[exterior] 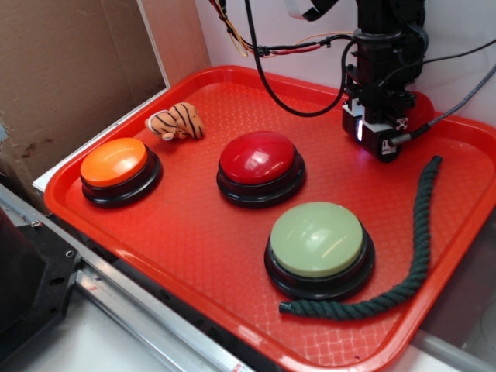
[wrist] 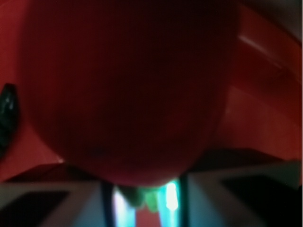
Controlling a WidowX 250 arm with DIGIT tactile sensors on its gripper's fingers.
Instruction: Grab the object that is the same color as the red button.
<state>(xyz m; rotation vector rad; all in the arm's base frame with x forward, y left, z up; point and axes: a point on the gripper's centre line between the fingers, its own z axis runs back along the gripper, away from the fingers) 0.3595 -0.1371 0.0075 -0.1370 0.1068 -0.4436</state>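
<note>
The red button point(exterior: 258, 159) sits mid-tray, a glossy red dome on a black base. My gripper point(exterior: 377, 139) is down low over the tray's back right corner, and its fingertips are hidden behind its own body. In the blurred wrist view the gripper point(wrist: 147, 205) has its jaws close together. A small pale green glow shows between them. A large dark red rounded shape point(wrist: 128, 90) fills most of that view, and I cannot tell what it is.
All of it lies on a red tray point(exterior: 194, 232). An orange button point(exterior: 116, 167) and a striped plush tiger point(exterior: 177, 122) are at the left. A pale green button point(exterior: 318, 244) is at the front, with a dark green rope point(exterior: 411, 263) curving along the right. A cardboard wall stands at the left.
</note>
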